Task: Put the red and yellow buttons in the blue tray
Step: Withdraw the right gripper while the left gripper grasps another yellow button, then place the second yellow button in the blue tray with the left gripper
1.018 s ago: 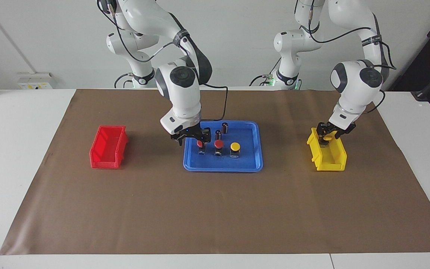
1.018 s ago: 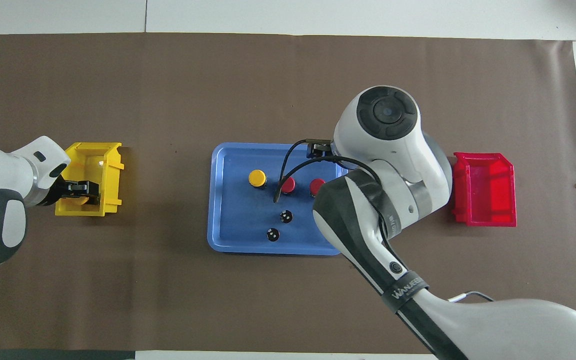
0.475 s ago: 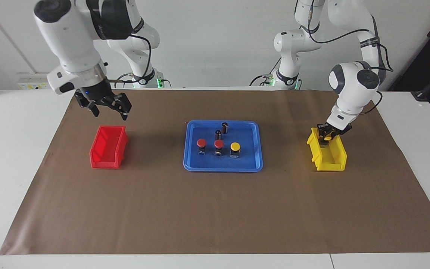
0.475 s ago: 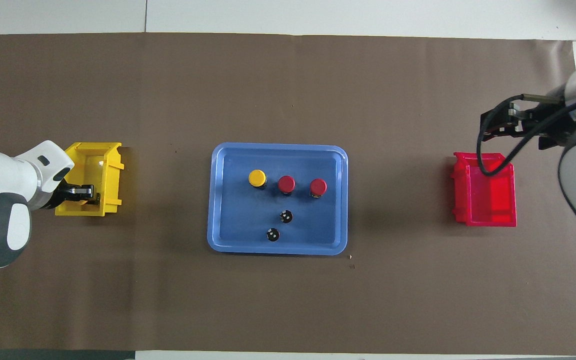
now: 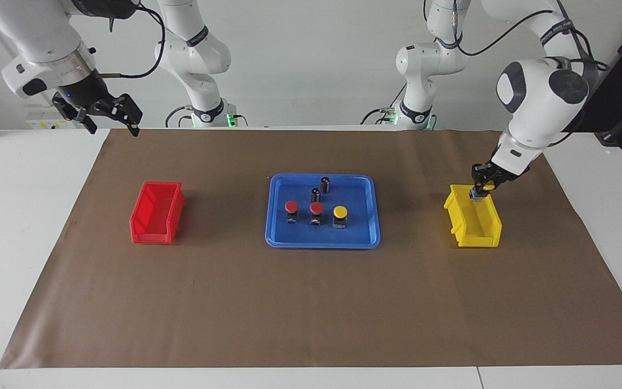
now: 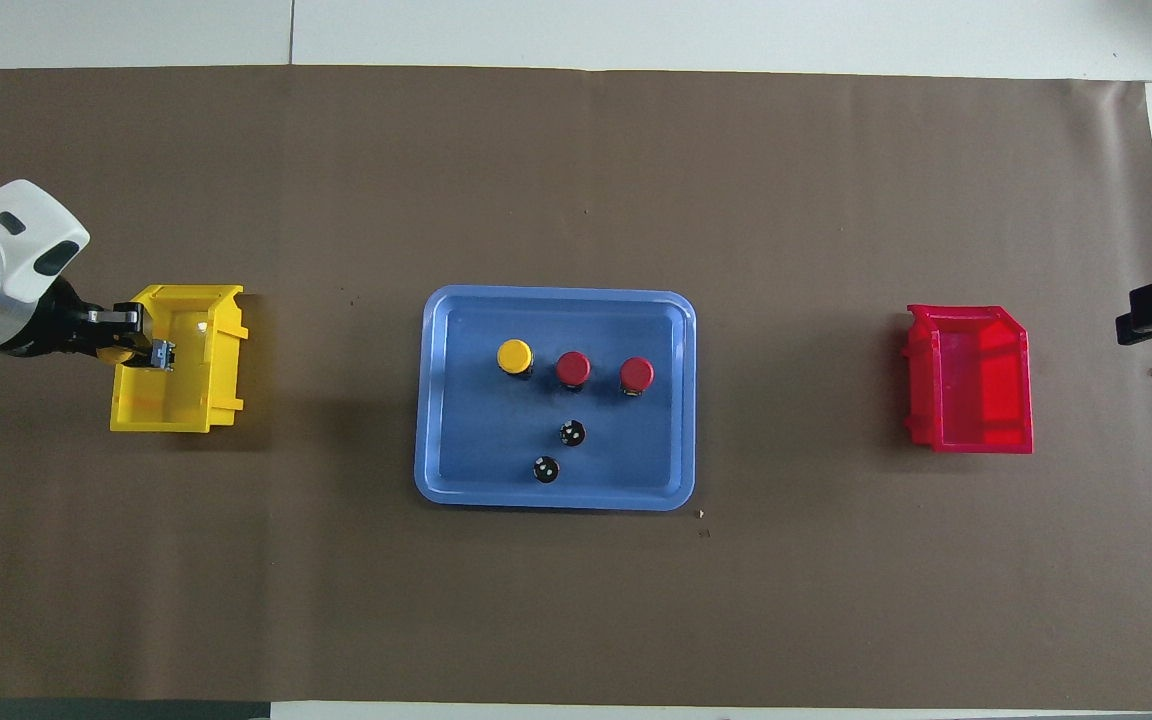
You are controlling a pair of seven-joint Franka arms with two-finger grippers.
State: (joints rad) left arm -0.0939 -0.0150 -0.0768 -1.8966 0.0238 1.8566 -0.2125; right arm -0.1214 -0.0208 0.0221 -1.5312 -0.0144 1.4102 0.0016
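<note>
A: Starting with the left gripper (image 5: 482,186): what is it doing?

B: It is hanging over the yellow bin (image 5: 473,222), about midway along its length, and it is clenching a yellow button (image 6: 120,354). The yellow cap is peeking out between the fingers, and the stubby body is sticking out toward the bin's inside.

A: And the other buttons?

B: They are sitting in the blue tray (image 5: 366,239), well apart from that gripper, toward the middle of the table. A yellow one (image 5: 340,212) is standing closest to the left arm's end, then two red ones (image 5: 316,208) (image 5: 291,207) in a row beside it. Two dark cylinders (image 5: 325,184) are standing in the tray nearer the robots.

A: How will the held button be handling?

B: I am judging it light, stiff and hard, with a smooth rounded cap that is likely slippery. Pinching the black body below the cap seems the safer hold; a grip on the cap alone could be letting it swing.

A: And the right gripper (image 5: 107,111)?

B: It is waiting high up, past the red bin (image 5: 157,212) at its own end of the table, with fingers spread and nothing between them.

A: Anything hard to make out?

B: Exactly where the fingers are meeting the button, and the overhead view is cutting the right gripper off at the edge.
</note>
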